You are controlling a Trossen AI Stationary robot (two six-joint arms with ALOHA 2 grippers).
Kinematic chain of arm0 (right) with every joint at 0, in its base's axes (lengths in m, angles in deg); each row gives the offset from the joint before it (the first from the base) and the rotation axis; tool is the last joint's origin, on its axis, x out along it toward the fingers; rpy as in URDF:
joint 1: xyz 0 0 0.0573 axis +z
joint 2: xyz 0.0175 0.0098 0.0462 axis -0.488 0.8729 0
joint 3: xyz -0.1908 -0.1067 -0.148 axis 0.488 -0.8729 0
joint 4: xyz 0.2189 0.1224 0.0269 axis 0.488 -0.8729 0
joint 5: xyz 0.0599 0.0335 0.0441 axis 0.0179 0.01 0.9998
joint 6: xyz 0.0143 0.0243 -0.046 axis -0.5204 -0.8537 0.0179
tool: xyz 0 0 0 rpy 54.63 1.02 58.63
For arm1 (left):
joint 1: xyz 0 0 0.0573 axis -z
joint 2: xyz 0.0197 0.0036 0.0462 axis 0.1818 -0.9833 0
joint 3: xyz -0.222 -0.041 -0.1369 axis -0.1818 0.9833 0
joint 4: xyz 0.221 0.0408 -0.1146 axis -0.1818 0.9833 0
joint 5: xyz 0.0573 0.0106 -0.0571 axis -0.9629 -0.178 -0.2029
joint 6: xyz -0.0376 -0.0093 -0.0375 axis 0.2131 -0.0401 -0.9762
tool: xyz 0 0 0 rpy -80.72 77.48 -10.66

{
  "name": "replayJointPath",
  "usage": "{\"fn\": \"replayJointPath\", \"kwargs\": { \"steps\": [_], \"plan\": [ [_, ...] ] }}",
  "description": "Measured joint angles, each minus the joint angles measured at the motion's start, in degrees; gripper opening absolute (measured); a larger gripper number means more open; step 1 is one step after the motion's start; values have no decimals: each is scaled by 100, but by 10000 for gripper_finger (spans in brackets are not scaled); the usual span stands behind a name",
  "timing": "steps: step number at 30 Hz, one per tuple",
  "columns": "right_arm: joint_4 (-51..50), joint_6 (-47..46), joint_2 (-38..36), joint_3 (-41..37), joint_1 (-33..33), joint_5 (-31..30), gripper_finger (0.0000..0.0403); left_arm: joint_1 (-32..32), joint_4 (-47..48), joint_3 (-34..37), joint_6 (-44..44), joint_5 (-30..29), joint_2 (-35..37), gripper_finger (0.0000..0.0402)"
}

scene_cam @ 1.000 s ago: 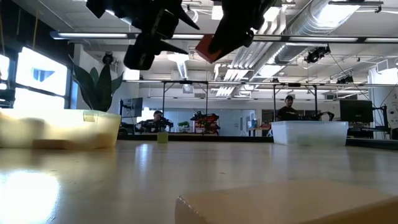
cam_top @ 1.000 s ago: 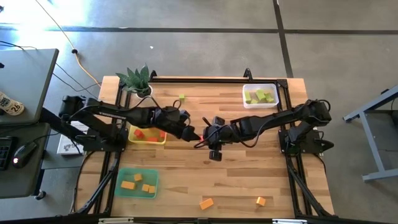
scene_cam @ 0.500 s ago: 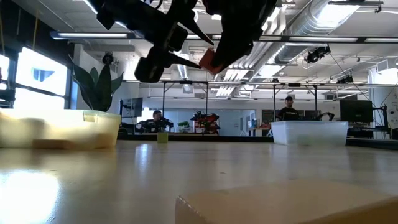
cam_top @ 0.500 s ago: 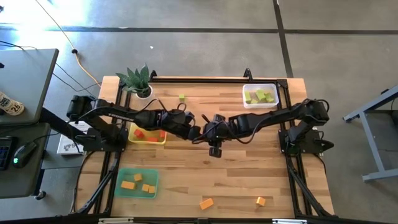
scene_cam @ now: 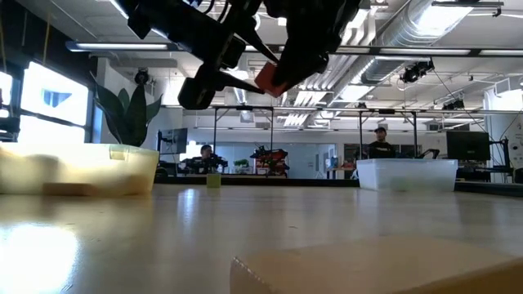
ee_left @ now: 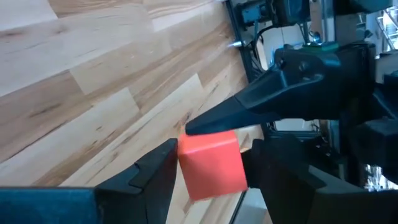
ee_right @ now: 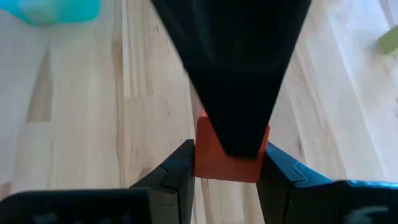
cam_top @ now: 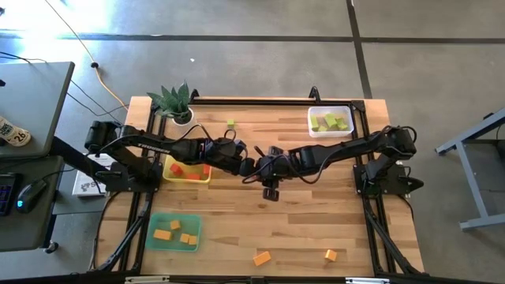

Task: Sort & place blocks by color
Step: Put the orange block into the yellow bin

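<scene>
Just beside the yellow tray (cam_top: 188,179), above the table (cam_top: 300,213), I hold the red block (ee_left: 210,164) in the closed right pincer (ee_right: 229,163); the open left pincer (ee_left: 208,163) straddles it. Light, rigid, smooth: grip flat opposite faces.

Table (cam_top: 300,213): pale wood planks, smooth, light sheen. Red block (ee_left: 211,163): smooth, matt, plastic-like. Gripper fingers (ee_left: 146,177): matt black plastic. Tray (cam_top: 331,112): yellow plastic. Floor (cam_top: 237,63): smooth grey concrete.
</scene>
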Motion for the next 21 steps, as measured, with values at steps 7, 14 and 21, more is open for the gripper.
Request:
{"fn": "replayJointPath", "kwargs": {
  "steps": [7, 14, 21],
  "plan": [
    [33, -159, 0, 0, 11, -110, 104, -10, 126, 0, 67, 40, 2, 195],
    [233, -302, 0, 0, 11, -89, 104, -12, 120, -4, 275, 89, 7, 173],
    [229, -473, 0, -2, 17, -300, 104, -23, 136, -4, 346, 213, 9, 126]
  ]
}}
